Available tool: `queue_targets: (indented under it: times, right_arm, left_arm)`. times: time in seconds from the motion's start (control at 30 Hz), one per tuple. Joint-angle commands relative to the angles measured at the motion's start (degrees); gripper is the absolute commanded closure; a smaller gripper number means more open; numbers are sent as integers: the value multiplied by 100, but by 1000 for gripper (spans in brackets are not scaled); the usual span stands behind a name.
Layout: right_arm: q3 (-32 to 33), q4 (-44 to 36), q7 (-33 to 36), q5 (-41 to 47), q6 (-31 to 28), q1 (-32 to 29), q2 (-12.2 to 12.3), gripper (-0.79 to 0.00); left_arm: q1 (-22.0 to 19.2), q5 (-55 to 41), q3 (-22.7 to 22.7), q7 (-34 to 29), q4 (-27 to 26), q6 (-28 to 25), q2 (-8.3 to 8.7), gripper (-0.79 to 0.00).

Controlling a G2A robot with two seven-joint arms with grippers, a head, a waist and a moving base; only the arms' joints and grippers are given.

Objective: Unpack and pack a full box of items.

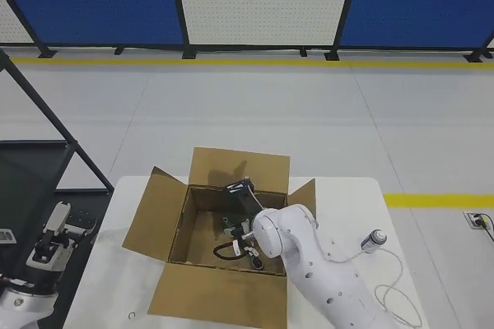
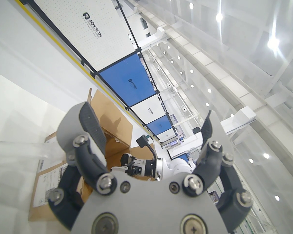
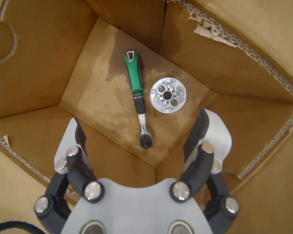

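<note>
Ceiling lamps (image 2: 273, 43) overhead supply the light. In my left wrist view they flare into white spots with haloes and wash out the ceiling around them. The top view is evenly bright, and the white table (image 1: 346, 206) shows no hard glare. Inside the box (image 3: 34, 49) my right wrist view is dimmer, and the floor shows pale patches beside a darker band. The ratchet (image 3: 136, 88) head and the metal disc (image 3: 179, 97) carry small highlights. Both of my wrist views bend straight lines toward their edges.
</note>
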Motion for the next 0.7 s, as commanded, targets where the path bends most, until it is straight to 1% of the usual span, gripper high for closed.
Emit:
queue_targets:
  times: [0.0,0.2,0.27,0.3,0.37,0.67]
  right_arm:
    - [2,-12,2,-6,-2,-5,2,-785]
    - [2,-12,2,-6,-2,-5,2,-785]
    - [-29,38,-159,-12,-109,-82,0,-785]
    - [-81,240,-205,-164,-108,-48,-9,-785]
    - [-142,464,-242,-145,-53,46,-55,-785]
    - [-408,1624,-436,117,-65,556,-315,-785]
  left_arm:
    - [0,0,0,1,0,-1,0,-785]
    - [0,0,0,1,0,-1,0,-785]
    - [0,0,0,1,0,-1,0,-785]
    - [0,0,0,1,0,-1,0,-785]
    - [0,0,0,1,0,-1,0,-785]
    - [0,0,0,1,0,-1,0,-785]
